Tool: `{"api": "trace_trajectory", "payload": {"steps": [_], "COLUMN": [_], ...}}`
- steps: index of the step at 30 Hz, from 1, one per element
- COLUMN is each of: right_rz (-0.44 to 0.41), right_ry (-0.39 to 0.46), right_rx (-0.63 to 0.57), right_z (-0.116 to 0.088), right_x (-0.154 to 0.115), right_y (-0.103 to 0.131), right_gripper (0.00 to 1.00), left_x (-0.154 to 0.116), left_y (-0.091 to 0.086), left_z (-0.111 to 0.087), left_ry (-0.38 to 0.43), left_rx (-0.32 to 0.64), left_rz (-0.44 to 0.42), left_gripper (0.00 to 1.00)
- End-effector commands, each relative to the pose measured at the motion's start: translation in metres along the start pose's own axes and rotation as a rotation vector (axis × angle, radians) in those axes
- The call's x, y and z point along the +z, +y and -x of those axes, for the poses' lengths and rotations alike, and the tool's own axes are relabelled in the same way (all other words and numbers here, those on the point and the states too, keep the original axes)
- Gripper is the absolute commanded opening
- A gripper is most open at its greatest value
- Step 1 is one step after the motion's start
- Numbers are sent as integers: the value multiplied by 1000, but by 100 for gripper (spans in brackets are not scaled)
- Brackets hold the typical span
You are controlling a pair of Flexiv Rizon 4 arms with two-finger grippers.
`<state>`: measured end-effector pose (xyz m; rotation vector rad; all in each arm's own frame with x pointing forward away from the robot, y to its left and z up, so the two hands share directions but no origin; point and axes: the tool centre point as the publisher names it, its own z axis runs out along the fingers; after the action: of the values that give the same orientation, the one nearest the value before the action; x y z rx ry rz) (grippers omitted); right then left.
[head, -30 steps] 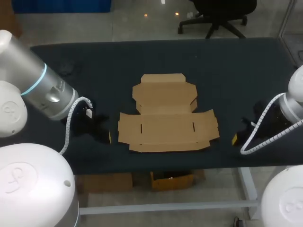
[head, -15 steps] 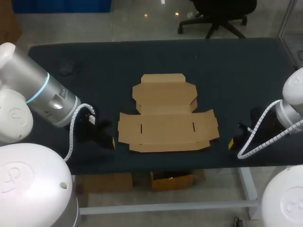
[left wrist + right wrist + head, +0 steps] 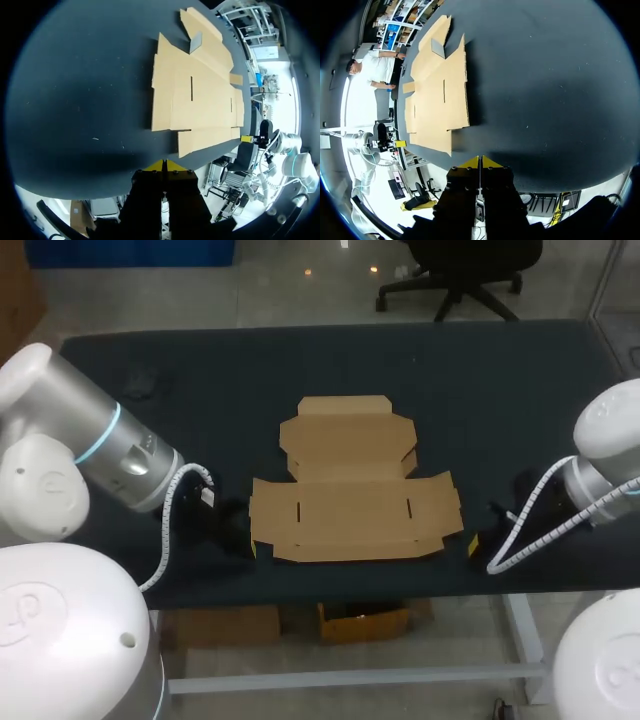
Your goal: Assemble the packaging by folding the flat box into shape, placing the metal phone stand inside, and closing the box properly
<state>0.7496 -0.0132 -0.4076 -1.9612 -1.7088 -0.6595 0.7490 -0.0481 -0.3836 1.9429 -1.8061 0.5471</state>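
The flat box (image 3: pixel 355 495) lies unfolded at the centre of the table (image 3: pixel 500 390). The left gripper (image 3: pixel 252 546) is at its 8 o'clock and the right gripper (image 3: pixel 474 542) at 4 o'clock, both with tips pressed together. It is better to lift both side flaps evenly, so it does not slide.

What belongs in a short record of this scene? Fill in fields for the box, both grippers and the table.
Box: flat cardboard box, unfolded, lying mid-table
Left gripper: shut, empty, near the box's left edge
Right gripper: shut, empty, near the box's right edge
Table: dark top
Task stage: folding not yet begun
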Motion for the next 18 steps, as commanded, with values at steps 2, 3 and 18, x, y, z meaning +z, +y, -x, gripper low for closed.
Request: {"api": "trace_trajectory", "payload": {"steps": [2, 3, 18], "right_rz": [-6, -5, 8], "right_ry": [8, 11, 28], "right_rx": [1, -2, -14], "right_z": [-1, -1, -13], "right_x": [9, 10, 18], "right_y": [4, 4, 6], "right_gripper": [0, 0, 0], "left_x": [8, 9, 16], "left_y": [-4, -5, -6], "left_z": [4, 5, 3], "left_ry": [3, 3, 15], "left_rx": [-7, -9, -11], "left_rz": [-5, -5, 12], "left_gripper": [0, 0, 0]}}
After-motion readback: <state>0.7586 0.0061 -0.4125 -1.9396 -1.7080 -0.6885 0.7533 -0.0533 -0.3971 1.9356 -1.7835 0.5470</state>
